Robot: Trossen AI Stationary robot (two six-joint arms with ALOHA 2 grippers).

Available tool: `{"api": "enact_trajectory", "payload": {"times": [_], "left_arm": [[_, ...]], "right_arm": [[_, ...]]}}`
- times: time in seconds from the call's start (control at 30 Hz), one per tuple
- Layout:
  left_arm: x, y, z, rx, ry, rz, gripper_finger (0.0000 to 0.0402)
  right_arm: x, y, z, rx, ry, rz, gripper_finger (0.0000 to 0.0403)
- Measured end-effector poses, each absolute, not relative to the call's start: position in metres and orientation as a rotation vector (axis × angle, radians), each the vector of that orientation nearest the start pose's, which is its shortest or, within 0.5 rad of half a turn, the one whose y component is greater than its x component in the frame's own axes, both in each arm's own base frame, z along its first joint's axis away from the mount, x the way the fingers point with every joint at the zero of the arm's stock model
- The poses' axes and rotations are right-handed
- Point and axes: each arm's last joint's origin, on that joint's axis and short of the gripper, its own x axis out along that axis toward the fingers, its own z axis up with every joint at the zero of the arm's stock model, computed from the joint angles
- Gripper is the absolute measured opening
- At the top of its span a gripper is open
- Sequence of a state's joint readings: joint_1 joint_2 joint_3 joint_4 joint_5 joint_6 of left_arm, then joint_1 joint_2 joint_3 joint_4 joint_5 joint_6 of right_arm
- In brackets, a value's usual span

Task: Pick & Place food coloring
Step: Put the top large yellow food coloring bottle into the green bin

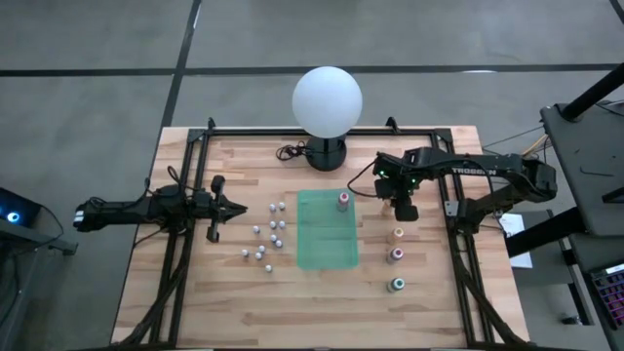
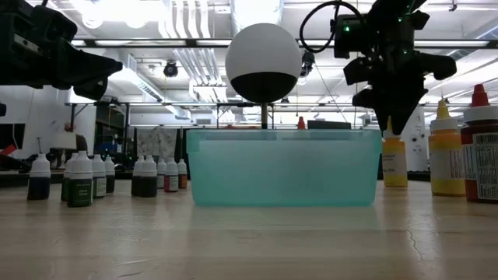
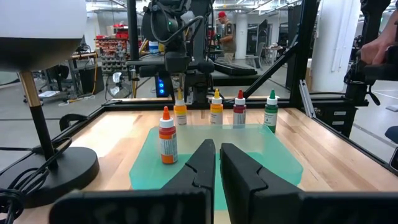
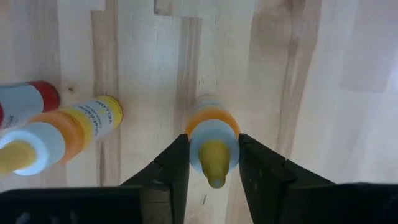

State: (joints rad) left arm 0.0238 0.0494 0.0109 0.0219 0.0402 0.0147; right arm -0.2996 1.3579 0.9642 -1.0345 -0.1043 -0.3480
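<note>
My right gripper (image 1: 402, 207) points straight down over the table, right of the green tray (image 1: 327, 244), and is shut on a yellow-topped food coloring bottle (image 4: 213, 124). The gripper hides part of this bottle in the high view. A row of three more bottles runs toward the near edge: yellow (image 1: 397, 234), red (image 1: 395, 255) and green (image 1: 396, 285). One orange-topped bottle (image 3: 166, 134) stands upright in the tray's far right corner. Several small whitish-capped bottles (image 1: 268, 236) stand left of the tray. My left gripper (image 1: 216, 207) waits shut and level at the table's left. My right gripper pinches the bottle's white collar (image 4: 196, 152), just below the yellow tip, between its two fingers (image 4: 177, 168). The fingers come from above, pointing down, one on each side. The bottle is upright, and its base (image 2: 394, 180) still looks to be on the table.
A white globe lamp (image 1: 327, 97) stands on a black base (image 1: 325, 153) at the far middle, its cable (image 1: 289, 152) lying on the table beside the base. Black frame rails (image 1: 185, 253) run along the table's left and right sides. Bare wood lies at the table's near edge.
</note>
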Motion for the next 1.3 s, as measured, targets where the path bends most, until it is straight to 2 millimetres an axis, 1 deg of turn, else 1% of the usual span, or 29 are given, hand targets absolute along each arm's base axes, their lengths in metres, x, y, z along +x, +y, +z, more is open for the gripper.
{"api": "enact_trajectory", "payload": {"times": [0.13, 0.4, 0.57, 0.73, 0.9, 1.3], "left_arm": [[0.100, 0.001, 0.165, 0.014, 0.016, -0.017, 0.0000], [0.100, 0.001, 0.165, 0.014, 0.016, -0.017, 0.0000], [0.100, 0.001, 0.166, 0.014, 0.016, -0.017, 0.0000], [0.100, 0.001, 0.165, 0.014, 0.016, -0.017, 0.0000], [0.100, 0.001, 0.165, 0.014, 0.016, -0.017, 0.0000], [0.100, 0.001, 0.165, 0.014, 0.016, -0.017, 0.0000]], "right_arm": [[0.220, -0.065, 0.241, 0.001, 1.395, 0.077, 0.0108], [0.224, -0.065, 0.276, 0.057, 1.372, 0.018, 0.0108], [0.228, -0.060, 0.297, 0.070, 1.337, 0.003, 0.0108], [0.233, -0.051, 0.313, 0.069, 1.296, 0.004, 0.0107], [0.242, -0.041, 0.322, 0.074, 1.286, 0.017, 0.0107], [0.271, -0.020, 0.333, 0.056, 1.280, 0.066, 0.0107]]}}
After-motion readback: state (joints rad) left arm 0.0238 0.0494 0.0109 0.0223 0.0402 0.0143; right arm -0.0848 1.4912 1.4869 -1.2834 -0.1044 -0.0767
